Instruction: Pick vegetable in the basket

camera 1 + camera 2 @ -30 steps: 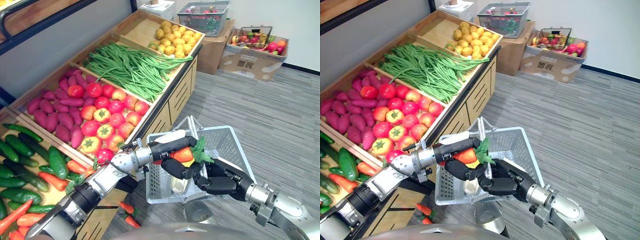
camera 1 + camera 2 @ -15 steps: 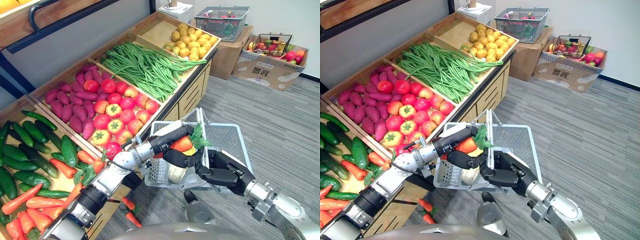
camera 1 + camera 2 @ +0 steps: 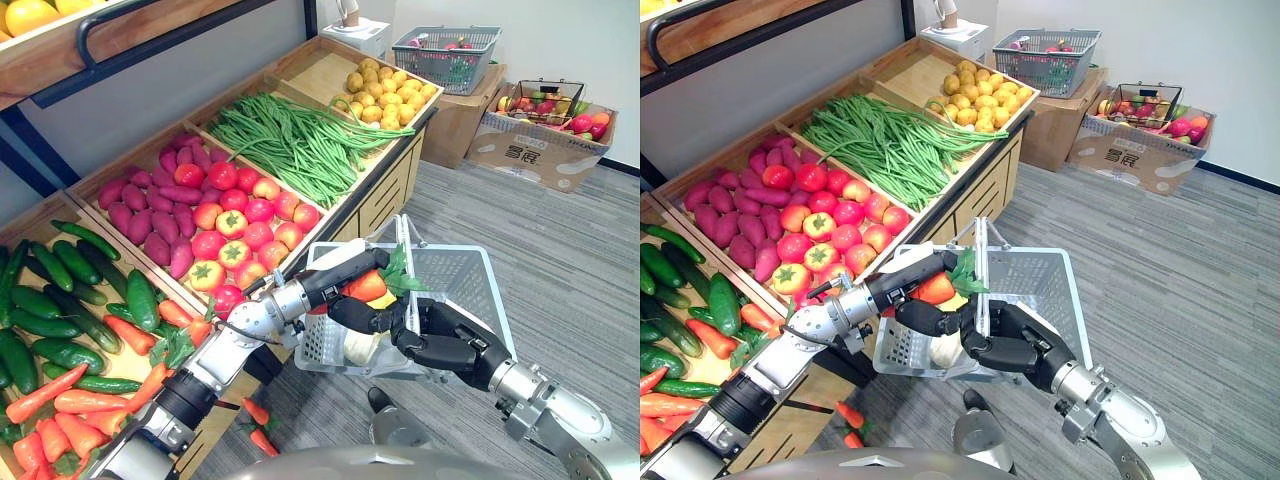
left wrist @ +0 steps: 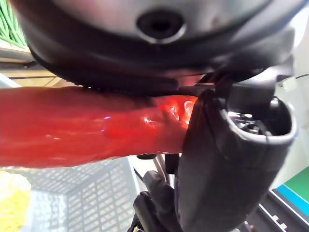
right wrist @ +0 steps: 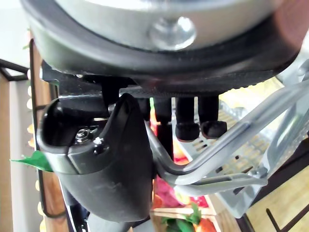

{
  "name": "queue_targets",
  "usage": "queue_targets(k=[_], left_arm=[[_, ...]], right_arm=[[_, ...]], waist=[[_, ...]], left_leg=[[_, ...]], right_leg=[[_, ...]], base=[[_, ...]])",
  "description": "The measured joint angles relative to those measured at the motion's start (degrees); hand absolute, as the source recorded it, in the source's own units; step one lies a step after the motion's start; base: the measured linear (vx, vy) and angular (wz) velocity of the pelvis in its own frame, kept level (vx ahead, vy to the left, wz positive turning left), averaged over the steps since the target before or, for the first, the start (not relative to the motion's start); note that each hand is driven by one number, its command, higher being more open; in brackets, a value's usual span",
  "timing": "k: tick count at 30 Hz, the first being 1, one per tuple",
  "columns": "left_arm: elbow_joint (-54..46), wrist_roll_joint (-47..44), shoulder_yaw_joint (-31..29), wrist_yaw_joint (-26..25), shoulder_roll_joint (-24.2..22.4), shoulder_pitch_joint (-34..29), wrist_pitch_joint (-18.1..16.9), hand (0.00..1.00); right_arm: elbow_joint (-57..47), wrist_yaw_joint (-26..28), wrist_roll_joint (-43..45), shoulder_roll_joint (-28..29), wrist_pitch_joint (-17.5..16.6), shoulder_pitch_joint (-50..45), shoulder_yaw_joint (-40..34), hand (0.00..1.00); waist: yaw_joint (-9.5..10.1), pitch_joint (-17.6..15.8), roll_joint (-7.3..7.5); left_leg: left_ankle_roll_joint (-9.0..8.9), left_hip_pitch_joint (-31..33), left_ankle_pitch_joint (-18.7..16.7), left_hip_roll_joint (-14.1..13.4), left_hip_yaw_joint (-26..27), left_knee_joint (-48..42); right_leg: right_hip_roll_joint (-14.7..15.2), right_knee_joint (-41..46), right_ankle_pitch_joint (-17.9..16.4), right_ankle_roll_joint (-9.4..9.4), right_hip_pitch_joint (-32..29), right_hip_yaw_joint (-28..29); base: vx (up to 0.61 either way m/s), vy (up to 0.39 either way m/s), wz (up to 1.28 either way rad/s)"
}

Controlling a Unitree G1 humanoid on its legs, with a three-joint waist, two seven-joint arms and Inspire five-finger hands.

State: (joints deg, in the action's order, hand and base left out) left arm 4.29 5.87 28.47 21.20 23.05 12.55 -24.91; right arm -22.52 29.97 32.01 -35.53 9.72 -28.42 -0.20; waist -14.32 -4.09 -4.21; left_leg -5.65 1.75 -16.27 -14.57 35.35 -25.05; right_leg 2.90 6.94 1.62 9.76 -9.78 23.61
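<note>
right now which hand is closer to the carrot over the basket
Left. The left hand is curled round the carrot above the grey basket; the right hand is just beside it, shut on the basket handle.

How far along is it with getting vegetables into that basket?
Partly done. The basket already holds a yellow and pale Chinese cabbage. In hand now: the left hand grips a carrot over the basket, while the right hand holds the basket by its handle. Left to do: lowering the carrot in and letting go.
</note>
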Motion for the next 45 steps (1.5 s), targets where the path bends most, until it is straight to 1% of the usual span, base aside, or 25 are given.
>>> queue_targets(k=[10,15,20,22,24,25,26,28,29,31,35,43,45], left_arm=[[-0.37,3.03,-0.71,-0.44,0.03,0.02,-0.21,0.0],[-0.13,3.65,-2.16,-2.72,-0.92,-0.09,-0.29,0.0],[0.58,4.02,-5.07,-3.63,-4.02,-1.02,-0.27,0.0],[1.08,6.99,-8.67,-6.21,-5.29,-1.37,1.78,0.0],[5.85,10.52,-17.51,-9.91,-4.77,-1.34,7.12,0.0],[7.08,10.53,-19.28,-10.89,-4.5,-1.34,8.42,0.0],[8.61,10.52,-22.08,-12.27,-3.89,-1.39,10.57,0.0],[8.93,10.36,-24.05,-13.89,-2.75,-1.62,11.81,0.0],[8.65,9.97,-24.61,-14.55,-2.34,-1.62,11.81,0.0],[7.88,9.72,-25.06,-14.98,-2.36,-1.68,11.79,0.0],[4.9,9.69,-25.03,-14.9,-2.57,-3.02,11.69,0.0],[3.96,9.7,-24.52,-12.79,-4.72,-6.7,11.52,0.0],[3.95,9.7,-23.25,-12.24,-4.77,-6.8,11.5,0.0]], right_arm=[[0.24,-0.24,-0.08,0.42,0.0,-0.09,0.19,0.0],[0.25,-1.77,-0.07,4.46,0.0,0.22,0.2,0.0],[0.27,-2.45,-0.05,6.71,-0.01,0.92,-0.29,0.0],[0.26,-1.71,0.1,6.56,-0.53,0.37,-0.29,0.0],[-0.06,0.76,0.49,6.59,-1.78,-0.36,-0.14,0.0],[-0.2,1.05,0.49,6.59,-1.9,-0.56,-0.1,0.0],[-0.21,1.28,0.49,6.68,-2.36,-1.07,-0.03,0.0],[-0.21,1.26,0.49,6.99,-2.59,-1.65,-0.05,0.0],[-0.21,1.25,0.49,7.58,-2.61,-1.87,-0.03,0.0],[-0.21,1.26,0.49,8.77,-2.61,-2.0,0.14,0.0],[-1.18,1.29,0.49,9.58,-2.61,-1.99,0.5,0.0],[-2.09,1.3,0.48,10.77,-2.61,-1.98,0.6,0.0],[-2.09,1.3,0.48,10.77,-2.61,-1.97,0.94,0.0]], waist=[[0.1,0.3,-0.22],[0.37,1.02,-0.03],[0.74,1.23,0.14],[0.9,1.26,0.17],[0.16,1.31,0.18],[0.1,1.31,0.18],[0.18,1.27,0.25],[0.51,1.32,0.45],[0.94,1.39,0.63],[1.66,1.52,0.96],[1.52,1.66,1.57],[1.52,1.66,1.6],[1.63,1.66,1.59]], left_leg=[[0.0,0.08,0.01,-0.07,-0.33,-0.11],[0.05,0.24,0.08,-0.06,-0.93,-0.16],[0.05,0.02,0.17,0.0,-1.43,-0.12],[-0.02,-0.08,0.27,0.0,-1.48,0.0],[-0.07,-0.05,0.6,-0.01,-1.55,0.27],[-0.09,-0.01,0.64,-0.03,-1.59,0.28],[-0.09,0.04,0.68,-0.05,-1.74,0.27],[-0.07,0.21,0.71,0.01,-2.02,0.23],[0.0,0.34,0.77,0.03,-2.27,0.14],[0.03,0.37,0.8,0.07,-2.43,0.11],[0.1,0.68,0.84,0.14,-2.89,0.13],[0.2,0.64,1.01,0.15,-2.89,0.14],[0.2,0.64,1.05,0.14,-2.86,0.13]], right_leg=[[0.01,0.02,-0.01,-0.03,0.13,-0.32],[0.1,0.18,-0.11,-0.1,0.34,-0.87],[0.02,1.45,-0.91,-0.19,0.3,-1.37],[-0.08,1.93,-1.16,-0.27,0.19,-1.45],[-0.17,2.02,-1.21,-0.34,0.05,-1.54],[-0.19,2.02,-1.2,-0.34,0.02,-1.57],[-0.2,2.01,-1.2,-0.35,0.04,-1.7],[-0.11,1.99,-1.19,-0.36,0.1,-1.97],[-0.02,1.97,-1.19,-0.36,0.2,-2.24],[0.05,1.91,-1.19,-0.36,0.32,-2.37],[0.18,1.85,-1.19,-0.37,0.35,-2.82],[0.17,1.91,-1.19,-0.37,0.32,-2.83],[0.15,1.94,-1.19,-0.38,0.28,-2.82]], base=[[0.0,0.0,0.01],[0.0,0.001,0.06],[0.0,0.014,0.05],[0.0,0.0,0.0],[0.0,0.0,0.0],[0.0,0.007,0.03],[0.0,0.008,0.04],[0.01,0.025,0.09],[0.02,0.037,0.1],[0.03,0.036,0.08],[0.01,0.014,0.04],[0.0,0.008,0.0],[0.0,0.0,0.0]])
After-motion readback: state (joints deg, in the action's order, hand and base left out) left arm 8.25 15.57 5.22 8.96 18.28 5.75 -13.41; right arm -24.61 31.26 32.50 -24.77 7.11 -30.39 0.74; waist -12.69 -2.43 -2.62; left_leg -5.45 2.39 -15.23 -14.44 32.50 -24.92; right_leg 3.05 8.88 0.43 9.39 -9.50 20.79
